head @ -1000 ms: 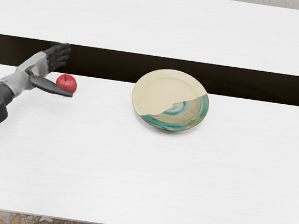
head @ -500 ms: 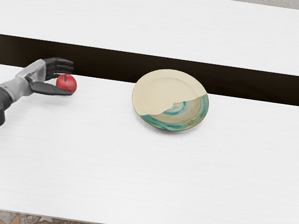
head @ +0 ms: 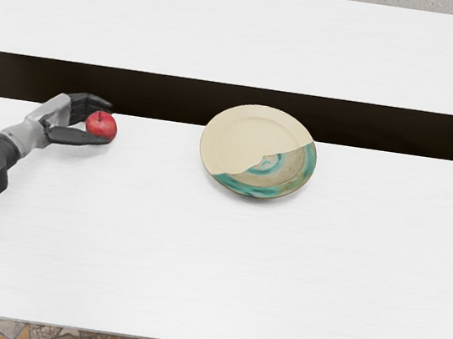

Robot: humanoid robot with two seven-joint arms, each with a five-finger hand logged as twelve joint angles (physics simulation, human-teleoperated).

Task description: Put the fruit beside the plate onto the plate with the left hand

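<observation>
A small red apple (head: 102, 124) lies on the white table, well to the left of the plate (head: 249, 130). The plate is cream with a teal glazed patch at its lower right and has nothing on it. My left hand (head: 90, 121) comes in from the left edge and is shut on the apple: the thumb runs under its front side and the curled fingers (head: 89, 102) wrap over its back. The apple seems to rest at table level. The right arm does not show.
A dark gap (head: 368, 124) runs across the table just behind the apple and the plate's far rim. The white table surface (head: 223, 253) stretches wide in front, with a patterned floor strip at the bottom edge.
The left hand's fingers, spread behind the apple a second ago, have curled down around it and the thumb has closed in. The apple has hardly moved.
</observation>
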